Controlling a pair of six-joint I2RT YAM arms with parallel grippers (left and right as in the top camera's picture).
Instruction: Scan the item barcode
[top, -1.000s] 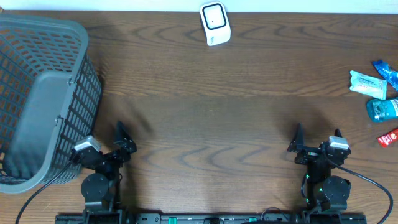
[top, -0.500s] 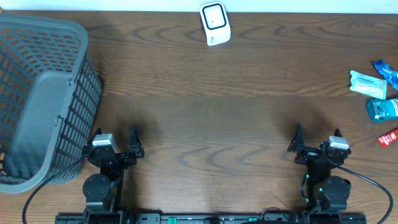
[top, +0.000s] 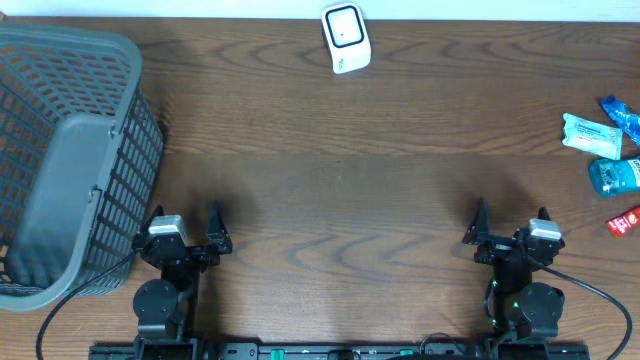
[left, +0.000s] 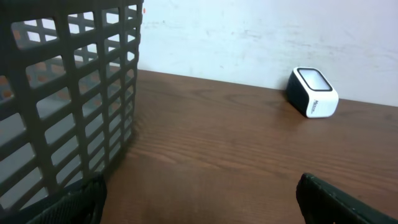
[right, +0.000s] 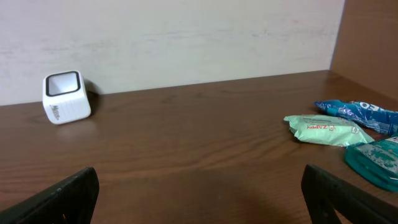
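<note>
Arms idle, nothing held
Wide open and empty: left gripper (top: 188, 228), right gripper (top: 510, 225); packets (top: 590, 132) bunched at table (top: 330, 180) right edge, scanner (top: 346, 38) at far edge. Risk: grabbing two, or nudging one off.

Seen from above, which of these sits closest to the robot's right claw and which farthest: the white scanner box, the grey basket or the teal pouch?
Measured from the right gripper in the overhead view:
1. teal pouch, by the table's right edge.
2. white scanner, at the far edge, near the middle.
3. grey basket, on the far left side.
</note>
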